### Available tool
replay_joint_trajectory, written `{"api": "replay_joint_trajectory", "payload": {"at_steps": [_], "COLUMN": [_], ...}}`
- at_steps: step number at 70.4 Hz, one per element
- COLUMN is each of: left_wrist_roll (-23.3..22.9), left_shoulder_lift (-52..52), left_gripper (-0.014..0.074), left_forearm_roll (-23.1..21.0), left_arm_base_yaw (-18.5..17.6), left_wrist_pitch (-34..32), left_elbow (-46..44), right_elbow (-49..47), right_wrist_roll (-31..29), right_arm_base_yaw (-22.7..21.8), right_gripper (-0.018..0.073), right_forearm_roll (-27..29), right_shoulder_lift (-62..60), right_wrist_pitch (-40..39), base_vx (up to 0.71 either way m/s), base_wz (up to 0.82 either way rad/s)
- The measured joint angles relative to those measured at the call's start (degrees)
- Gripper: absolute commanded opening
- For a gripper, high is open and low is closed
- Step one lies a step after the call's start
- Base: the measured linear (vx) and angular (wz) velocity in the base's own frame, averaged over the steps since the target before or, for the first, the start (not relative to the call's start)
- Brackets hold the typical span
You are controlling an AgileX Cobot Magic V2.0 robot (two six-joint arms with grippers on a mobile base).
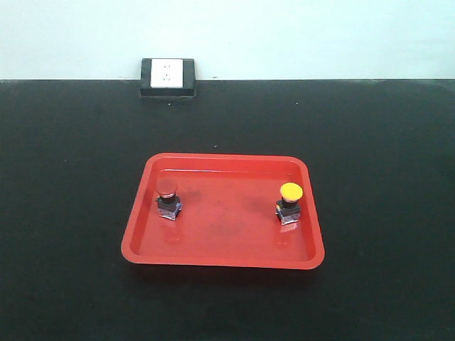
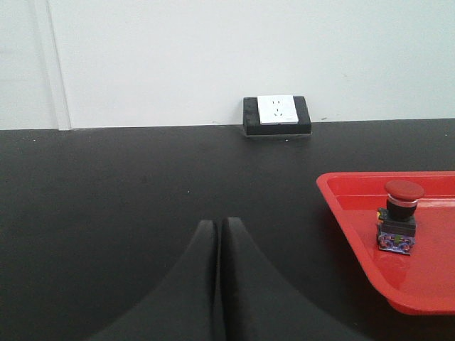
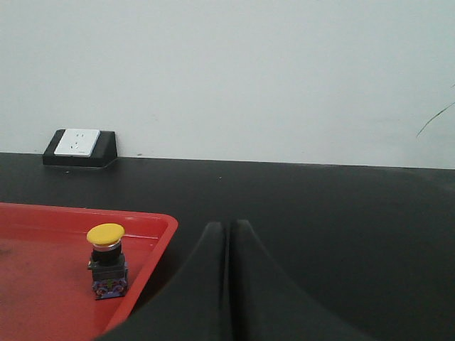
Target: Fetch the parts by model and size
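Note:
A red-capped push-button switch (image 1: 167, 198) stands upright at the left of a red tray (image 1: 224, 259). A yellow-capped switch (image 1: 289, 202) stands upright at the tray's right. Neither gripper shows in the front view. In the left wrist view my left gripper (image 2: 218, 224) is shut and empty over the black table, left of the tray (image 2: 355, 227) and the red-capped switch (image 2: 399, 225). In the right wrist view my right gripper (image 3: 228, 226) is shut and empty, right of the tray (image 3: 153, 252) and the yellow-capped switch (image 3: 106, 259).
The black table (image 1: 71, 213) runs back to a pale wall. A white socket in a black housing (image 1: 168, 77) sits at the table's far edge; it also shows in the left wrist view (image 2: 277, 115) and the right wrist view (image 3: 79, 147).

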Motion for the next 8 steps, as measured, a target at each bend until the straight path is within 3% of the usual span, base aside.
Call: {"api": "replay_joint_trajectory", "payload": {"at_steps": [8], "left_wrist_roll": [0.00], "left_shoulder_lift": [0.00], "left_gripper": [-0.0006], "left_forearm_roll": [0.00], "left_arm_base_yaw": [0.00], "left_wrist_pitch": [0.00], "left_elbow": [0.00], "right_elbow": [0.00], "right_wrist_roll": [0.00], "right_arm_base_yaw": [0.00], "right_gripper": [-0.0010], "right_forearm_roll": [0.00], "right_shoulder_lift": [0.00], "right_wrist_pitch": [0.00], "base_vx": [0.00], "base_wz": [0.00]}}
